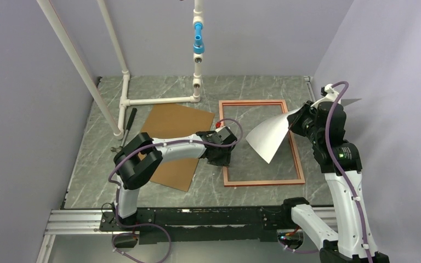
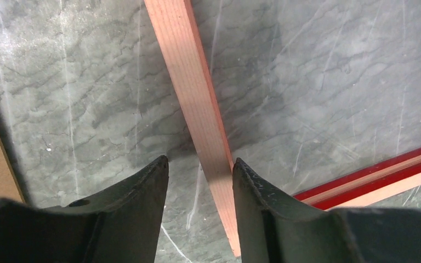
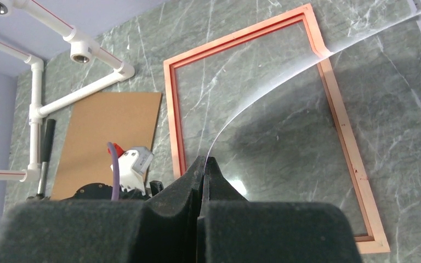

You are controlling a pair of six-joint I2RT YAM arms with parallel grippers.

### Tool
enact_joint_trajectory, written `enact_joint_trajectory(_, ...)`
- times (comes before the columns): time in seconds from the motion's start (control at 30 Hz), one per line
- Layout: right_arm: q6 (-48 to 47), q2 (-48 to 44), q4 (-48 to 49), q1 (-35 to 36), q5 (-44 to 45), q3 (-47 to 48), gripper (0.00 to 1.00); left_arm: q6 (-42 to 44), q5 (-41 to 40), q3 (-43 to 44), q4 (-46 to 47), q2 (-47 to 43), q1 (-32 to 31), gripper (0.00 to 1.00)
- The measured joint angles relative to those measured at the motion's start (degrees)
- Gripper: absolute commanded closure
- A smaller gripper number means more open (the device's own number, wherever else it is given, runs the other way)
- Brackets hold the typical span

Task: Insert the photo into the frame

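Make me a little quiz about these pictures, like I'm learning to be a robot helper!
1. Fill in: the left tool has its jaws ____, with a rail of the frame between them.
2. True or false: the photo lies flat inside the frame.
3. Which tool pinches the photo? A) left tool B) right tool C) neither

Key: 1 open. 2 false: it is held up, curling above the frame. 3 B.
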Motion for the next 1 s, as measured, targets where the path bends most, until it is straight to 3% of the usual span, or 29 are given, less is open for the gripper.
enact_joint_trajectory(0.17,0.0,0.7,0.0,0.0,-0.4,0.0,1.0,-0.9,-0.1,-0.4,0.8,-0.4,-0.2,0.69)
enact_joint_trajectory(0.33,0.0,1.0,0.0,0.0,-1.1,0.0,1.0,-1.8,-1.2,-3.0,1.1,-2.5,-0.2,0.76)
enact_joint_trajectory(0.43,-0.1,1.2,0.0,0.0,-2.1,0.0,1.0,-2.6,-2.1,-4.5,1.1,-3.7,0.0,0.85)
enact_joint_trajectory(0.67,-1.4,1.4,0.2,0.0,-6.9,0.0,1.0,-4.4,-2.7,-7.4,1.4,-6.0,0.1,0.93)
enact_joint_trajectory(0.9,-1.5,1.5,1.0,0.0,-11.2,-0.2,1.0,-4.8,-2.8,-10.8,1.6,-8.7,0.1,0.9)
enact_joint_trajectory(1.0,-1.5,1.7,1.7,0.0,-12.7,-0.3,1.0,-4.7,-2.8,-12.3,1.6,-10.0,0.0,0.68)
